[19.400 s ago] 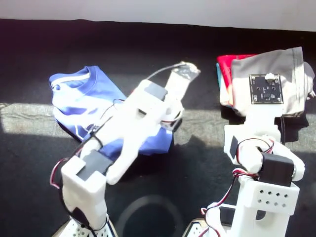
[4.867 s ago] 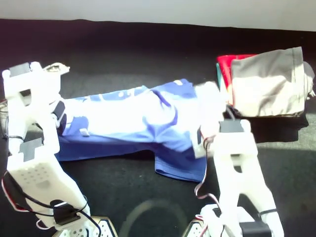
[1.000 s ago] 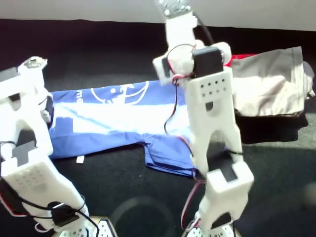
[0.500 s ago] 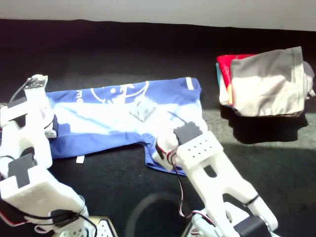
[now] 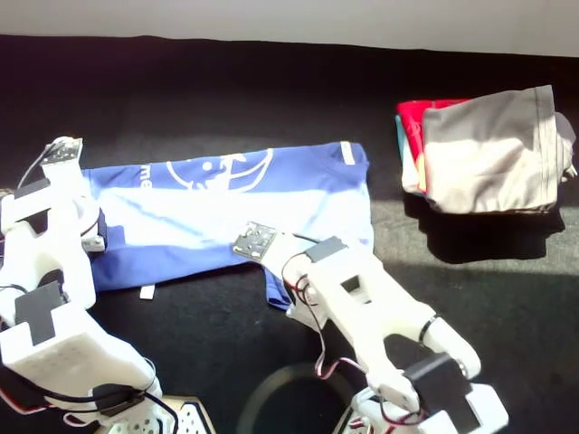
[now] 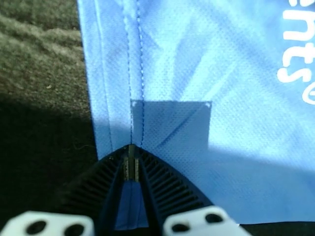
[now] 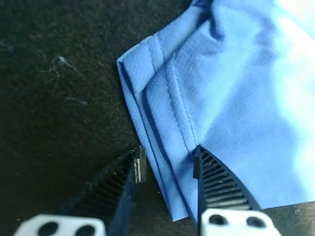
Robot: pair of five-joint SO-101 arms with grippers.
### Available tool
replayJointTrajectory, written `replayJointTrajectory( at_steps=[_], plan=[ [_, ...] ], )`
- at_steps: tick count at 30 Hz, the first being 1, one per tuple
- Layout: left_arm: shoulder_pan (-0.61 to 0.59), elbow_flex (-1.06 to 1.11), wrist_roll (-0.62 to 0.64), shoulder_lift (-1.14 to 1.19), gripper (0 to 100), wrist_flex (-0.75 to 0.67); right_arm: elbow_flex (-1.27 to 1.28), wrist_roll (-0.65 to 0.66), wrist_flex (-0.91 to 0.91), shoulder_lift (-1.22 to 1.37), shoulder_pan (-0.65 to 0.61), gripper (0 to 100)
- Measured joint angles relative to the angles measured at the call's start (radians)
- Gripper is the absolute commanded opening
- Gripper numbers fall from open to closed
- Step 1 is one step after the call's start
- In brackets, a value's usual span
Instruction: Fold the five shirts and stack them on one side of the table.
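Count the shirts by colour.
Blue shirt: 1, folded in half lengthwise
Grey shirt: 1, on top at the right
Red shirt: 1, under the grey
Teal shirt: 1, an edge beside the red
Total: 4 that can be told apart

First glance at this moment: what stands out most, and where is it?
A blue shirt lies folded in half lengthwise across the left and middle of the black table, white print up. The left gripper is clamped on the hem at the shirt's left end, and the right gripper stands open astride a flap at the shirt's near edge. At the far right, a folded grey shirt lies on a red shirt.
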Motion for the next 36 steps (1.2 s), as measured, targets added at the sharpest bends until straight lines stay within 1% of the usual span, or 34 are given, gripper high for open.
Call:
replayJointTrajectory(
  at_steps=[6,7,8,10,11,12,16,20,24,28,31,36],
  plan=[
    [0.0,0.003,0.002,0.0,1,-0.006,-0.107,0.002,0.003,0.163,0.005,16.1],
    [0.0,0.003,0.002,0.0,1,-0.006,-0.123,0.002,0.005,0.187,0.005,14.7],
    [0.0,0.003,0.002,0.0,1,-0.006,-0.138,0.002,0.005,0.209,0.005,11.7],
    [0.0,0.003,0.002,0.0,1,-0.006,-0.164,0.002,0.005,0.233,0.009,1.6],
    [0.0,0.003,0.002,0.0,1,-0.006,-0.18,0.002,0.005,0.239,0.017,0.2],
    [0.0,0.003,0.002,0.0,1,-0.006,-0.192,0.002,0.005,0.244,0.028,1.6],
    [0.0,0.003,0.002,0.0,1,-0.006,-0.242,0.002,0.028,0.267,0.066,0.6],
    [0.0,0.003,0.002,0.0,1,-0.006,-0.33,0.002,0.118,0.275,0.086,0.6],
    [0.0,0.003,0.002,0.0,1,-0.006,-0.509,0.008,0.244,0.279,0.117,0.6],
    [0.0,0.003,0.002,0.0,1,-0.006,-0.701,0.008,0.292,0.299,0.158,0.6],
    [0.0,0.003,0.002,0.0,1,-0.006,-0.815,0.011,0.301,0.373,0.17,0.6],
    [0.0,0.003,0.002,0.0,1,-0.006,-1.036,0.011,0.285,0.569,0.173,1.4]
  ],
)
